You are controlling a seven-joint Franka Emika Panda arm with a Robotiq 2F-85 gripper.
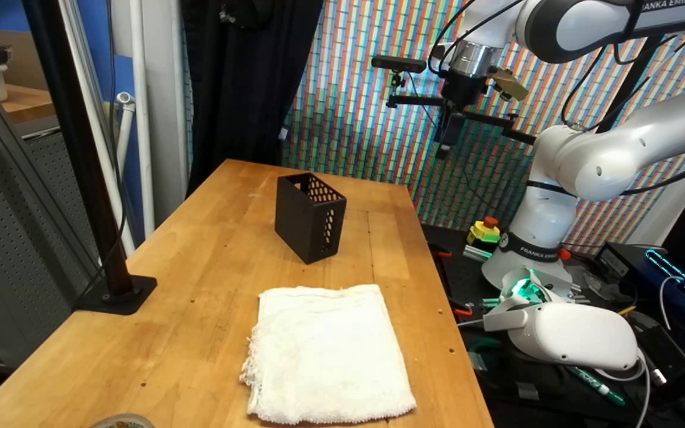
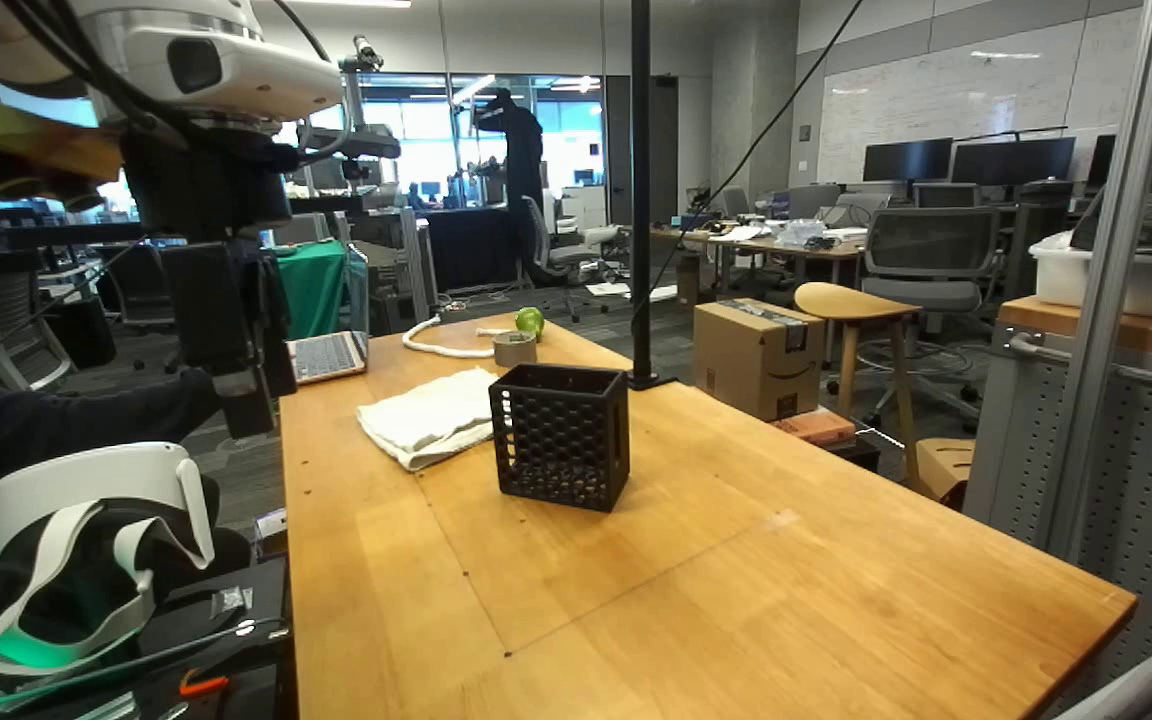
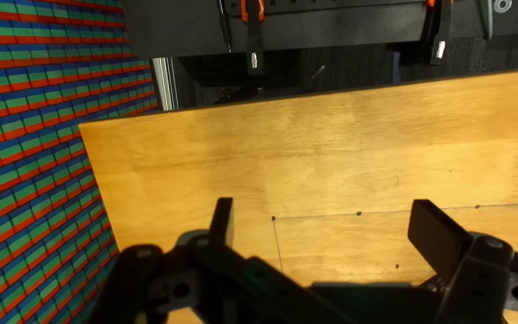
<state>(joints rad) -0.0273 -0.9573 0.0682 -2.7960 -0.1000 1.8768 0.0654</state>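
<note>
**Black bin (image 1: 298,220) upright on a wooden tabletop (image 2: 736,580); empty gripper (image 3: 322,218) spread wide, well apart**

Bin: open-topped, rectangular, pierced with honeycomb holes along one long wall, plain along the opposite one; upright in both exterior views. Near it on the same wood, a folded white towel (image 1: 330,356), lying flat, frayed at one edge; a strip of wood visible between the two.

Gripper: fingers (image 3: 439,238) far apart, not closed on any object; tabletop wood, dark seam lines and small round holes visible through the gap in the wrist view. In both exterior views, suspended fingers-down from the robot arm (image 1: 556,160), raised, clear of bin and towel.

Toward the far end of the tabletop in an exterior view: roll of tape (image 2: 515,349), white cord (image 2: 446,350), round green object (image 2: 529,321), and a laptop (image 2: 326,357) near the edge. Also on the wood, a black pole (image 2: 641,200) rising from a flat base plate (image 1: 119,304).

Beside the tabletop: white headset (image 1: 580,336), green marker (image 1: 598,386), and a yellow-and-red button (image 1: 484,232) next to the arm's base. In the wrist view, orange-and-black clamps (image 3: 254,40) along a dark surface. Surroundings: multicoloured backdrop (image 1: 348,89), black curtain (image 1: 241,83), cardboard box (image 2: 761,360), wooden stool (image 2: 856,300).
</note>
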